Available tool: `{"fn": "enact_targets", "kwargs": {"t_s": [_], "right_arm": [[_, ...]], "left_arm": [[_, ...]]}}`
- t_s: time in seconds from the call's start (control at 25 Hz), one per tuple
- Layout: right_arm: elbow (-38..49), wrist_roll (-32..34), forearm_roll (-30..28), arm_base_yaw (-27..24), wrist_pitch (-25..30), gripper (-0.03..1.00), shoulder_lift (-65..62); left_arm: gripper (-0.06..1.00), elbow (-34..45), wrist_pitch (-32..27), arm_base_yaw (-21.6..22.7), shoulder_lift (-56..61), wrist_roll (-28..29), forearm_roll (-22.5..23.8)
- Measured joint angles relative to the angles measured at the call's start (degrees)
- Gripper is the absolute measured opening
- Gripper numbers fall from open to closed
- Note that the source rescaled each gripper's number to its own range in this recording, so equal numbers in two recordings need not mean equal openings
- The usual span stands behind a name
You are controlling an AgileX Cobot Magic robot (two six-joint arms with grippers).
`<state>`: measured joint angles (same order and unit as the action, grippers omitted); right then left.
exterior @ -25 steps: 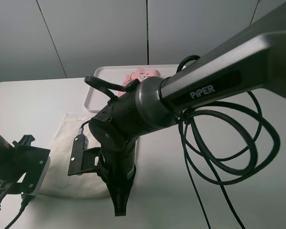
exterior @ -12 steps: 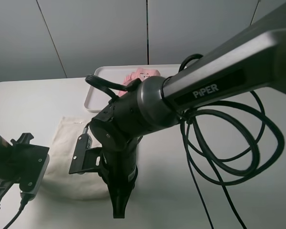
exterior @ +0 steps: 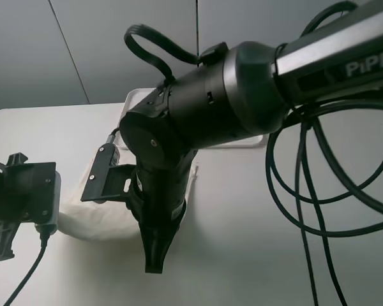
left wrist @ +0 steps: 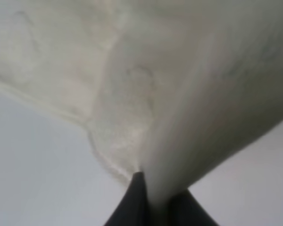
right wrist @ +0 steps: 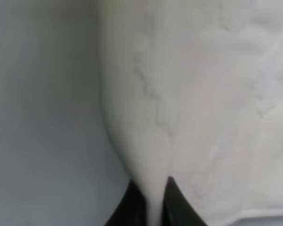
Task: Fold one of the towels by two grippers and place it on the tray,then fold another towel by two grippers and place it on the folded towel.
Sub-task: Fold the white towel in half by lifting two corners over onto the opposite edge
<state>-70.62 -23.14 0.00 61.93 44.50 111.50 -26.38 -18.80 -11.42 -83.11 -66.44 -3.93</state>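
From high up: shows cream towel point(exterior: 92, 220) bunched low over the table point(exterior: 38, 134), near the tray point(exterior: 133, 97) but not on it. At left wrist: finds left gripper point(left wrist: 153, 197) pinching a towel fold. At right wrist: finds right gripper point(right wrist: 154, 202) clamped tight on another fold.
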Motion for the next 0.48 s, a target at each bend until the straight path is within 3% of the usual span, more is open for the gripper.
{"fn": "enact_targets", "kwargs": {"t_s": [0.48], "right_arm": [[0.0, 15.47, -6.28, -5.06, -1.9, 0.0, -2.82]], "left_arm": [[0.02, 0.0, 13.38, 0.0, 2.89, 21.83, -0.68]]}}
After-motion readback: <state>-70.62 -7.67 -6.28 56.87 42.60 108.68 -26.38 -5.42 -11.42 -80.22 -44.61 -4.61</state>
